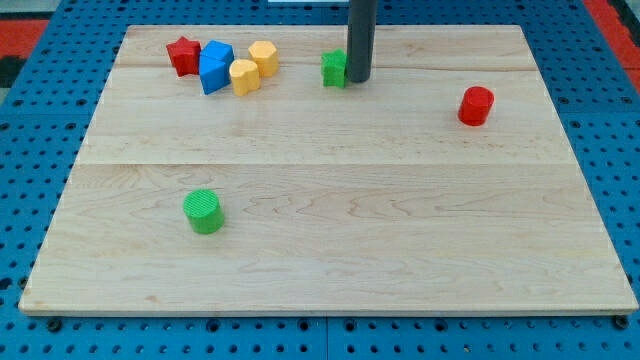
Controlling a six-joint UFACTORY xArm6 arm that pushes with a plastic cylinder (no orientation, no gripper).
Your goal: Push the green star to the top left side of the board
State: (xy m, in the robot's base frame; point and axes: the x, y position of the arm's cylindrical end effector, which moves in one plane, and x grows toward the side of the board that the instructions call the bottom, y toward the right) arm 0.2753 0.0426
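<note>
The green star (333,68) lies near the view's top edge of the wooden board (330,250), just right of centre. My tip (358,79) stands right against the star's right side, partly hiding it. To the star's left sits a cluster: a yellow block (264,57), a second yellow block (244,77), a blue block (215,66) and a red star (183,55).
A red cylinder (476,105) stands at the view's right, upper part of the board. A green cylinder (204,211) stands lower left of centre. Blue pegboard surrounds the board.
</note>
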